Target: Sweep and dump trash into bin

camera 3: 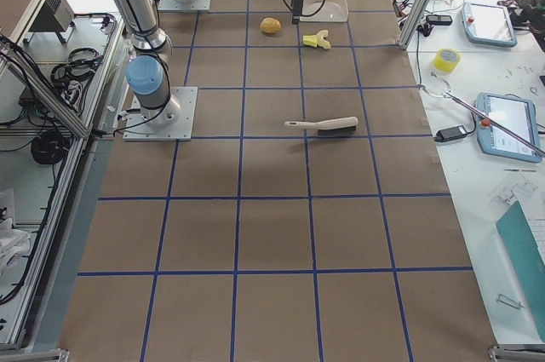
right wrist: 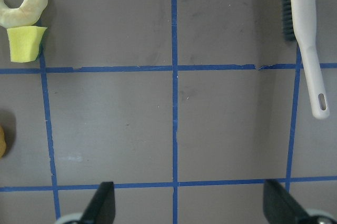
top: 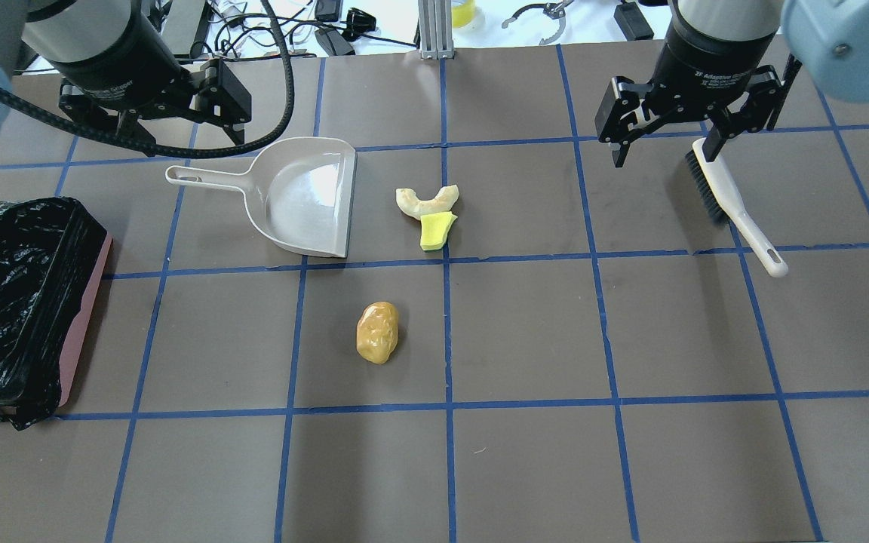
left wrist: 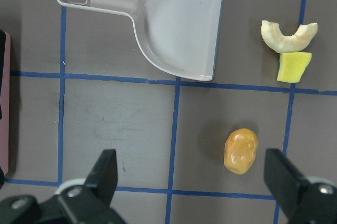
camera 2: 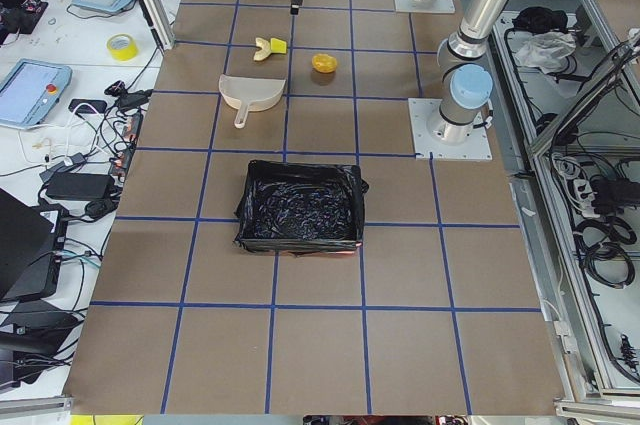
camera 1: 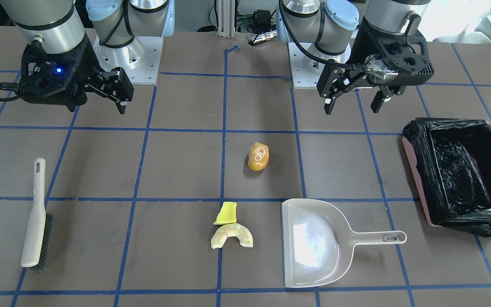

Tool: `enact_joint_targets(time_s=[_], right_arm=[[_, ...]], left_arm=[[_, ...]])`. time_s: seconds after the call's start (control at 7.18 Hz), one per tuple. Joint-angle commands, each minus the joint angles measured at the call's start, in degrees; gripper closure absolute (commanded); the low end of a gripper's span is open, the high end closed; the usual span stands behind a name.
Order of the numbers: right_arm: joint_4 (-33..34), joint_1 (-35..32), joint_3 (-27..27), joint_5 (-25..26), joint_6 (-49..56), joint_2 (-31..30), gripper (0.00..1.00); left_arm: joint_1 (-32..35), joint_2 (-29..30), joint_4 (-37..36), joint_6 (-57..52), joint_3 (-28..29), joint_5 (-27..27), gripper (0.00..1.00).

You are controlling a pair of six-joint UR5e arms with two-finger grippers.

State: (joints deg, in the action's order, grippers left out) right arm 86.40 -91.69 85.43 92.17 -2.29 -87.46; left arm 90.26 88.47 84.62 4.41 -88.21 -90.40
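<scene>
The trash lies mid-table: a glossy orange-brown lump (camera 1: 258,156) (top: 377,332), a yellow-green wedge (camera 1: 226,212) (top: 435,230) and a cream crescent (camera 1: 231,236) (top: 427,201) touching the wedge. The bin (camera 1: 416,140) (top: 86,302), pinkish and lined with a black bag, stands at the robot's far left. My left gripper (camera 1: 352,100) (left wrist: 192,182) is open and empty, held high, with the lump (left wrist: 241,151) below it. My right gripper (top: 664,151) (right wrist: 190,205) is open and empty above bare table.
A translucent dustpan (camera 1: 313,243) (top: 306,196) lies beside the crescent and wedge, handle towards the bin. A cream hand brush (camera 1: 36,213) (top: 736,204) (right wrist: 305,34) lies on the robot's right. Blue tape lines grid the brown table.
</scene>
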Motion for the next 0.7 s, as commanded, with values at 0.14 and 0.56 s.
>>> enact_joint_targets(time_s=[0.14,0.56], right_arm=[[0.00,0.02,0.00,0.03,-0.09,0.01,0.00],[0.35,0.02,0.09,-0.14,-0.53,0.10,0.00]], left_arm=[[0.00,0.12,0.02,0.16,0.06,-0.13,0.00],[0.44,0.39,-0.76,-2.98,0.06,-1.96,0.00]])
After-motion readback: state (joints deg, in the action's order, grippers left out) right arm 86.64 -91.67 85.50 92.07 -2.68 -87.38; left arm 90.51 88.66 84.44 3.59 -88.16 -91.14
